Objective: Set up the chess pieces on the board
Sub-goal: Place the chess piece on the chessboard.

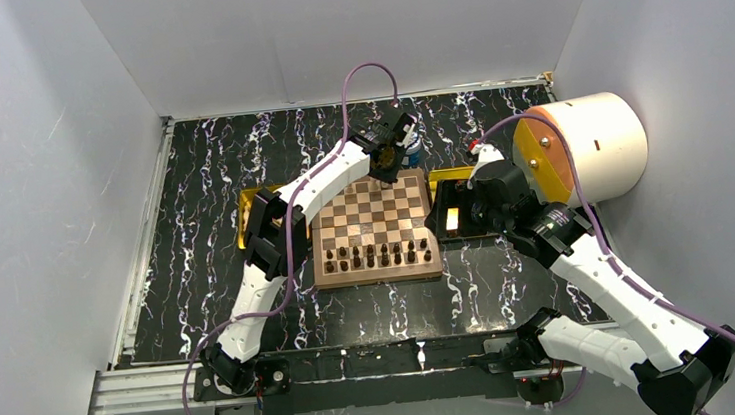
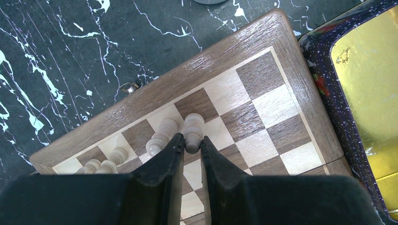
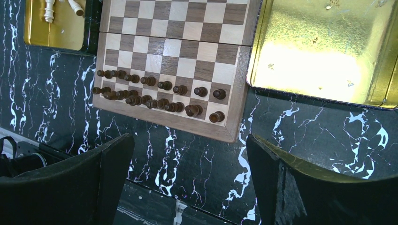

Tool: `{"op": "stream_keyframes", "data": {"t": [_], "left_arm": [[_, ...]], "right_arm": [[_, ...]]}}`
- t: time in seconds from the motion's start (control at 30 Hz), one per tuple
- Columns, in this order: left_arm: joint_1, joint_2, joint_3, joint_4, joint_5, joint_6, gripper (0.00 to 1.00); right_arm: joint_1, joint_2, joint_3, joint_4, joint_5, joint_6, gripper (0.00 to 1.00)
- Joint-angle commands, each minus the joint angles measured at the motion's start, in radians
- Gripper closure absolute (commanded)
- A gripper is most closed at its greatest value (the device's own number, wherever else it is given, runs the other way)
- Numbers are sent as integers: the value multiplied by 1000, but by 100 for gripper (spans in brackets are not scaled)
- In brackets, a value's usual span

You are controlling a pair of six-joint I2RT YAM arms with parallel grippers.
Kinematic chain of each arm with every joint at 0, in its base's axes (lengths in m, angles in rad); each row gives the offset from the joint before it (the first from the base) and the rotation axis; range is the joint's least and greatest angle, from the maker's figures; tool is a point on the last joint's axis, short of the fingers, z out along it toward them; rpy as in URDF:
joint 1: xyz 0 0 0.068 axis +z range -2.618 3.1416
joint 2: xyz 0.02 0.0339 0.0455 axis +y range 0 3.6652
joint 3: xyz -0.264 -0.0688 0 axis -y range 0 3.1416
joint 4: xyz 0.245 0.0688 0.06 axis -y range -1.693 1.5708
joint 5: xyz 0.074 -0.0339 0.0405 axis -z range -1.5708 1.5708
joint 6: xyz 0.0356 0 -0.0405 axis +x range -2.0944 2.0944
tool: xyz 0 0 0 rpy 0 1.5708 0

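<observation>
Seen from above, a wooden board lies in the middle of a black marbled tabletop. Dark brown pieces stand in two rows along its 6 o'clock edge. The left end effector hangs over the board's 12 o'clock edge, just beside a small blue-and-white jar. The right end effector hovers near the board's 3 o'clock edge, by a gold tray. A second gold tray lies at 9 o'clock and a large white cylinder at about 2 o'clock. From the left wrist, the two black fingers are pressed together on a cream chess piece, pinching it upright over the board's back row; whether its base touches the square is hidden. Several more cream chess pieces stand in the same row toward 9 o'clock of it. From the right wrist, the fingers are spread wide with nothing between them. The board sits at 12 o'clock beyond them, and two loose cream pieces lie in the second gold tray at 11 o'clock.
</observation>
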Motion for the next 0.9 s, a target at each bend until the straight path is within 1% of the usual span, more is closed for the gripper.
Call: {"op": "stream_keyframes", "data": {"t": [0.0,0.43,0.87], "left_arm": [[-4,0,7,15,5,-7,92],[-4,7,0,20,12,-14,89],[-5,30,-20,34,9,-22,85]], "right_arm": [[6,-10,18,50,5,-4,1],[5,-27,18,48,12,10,1],[6,-65,24,8,28,5,1]]}}
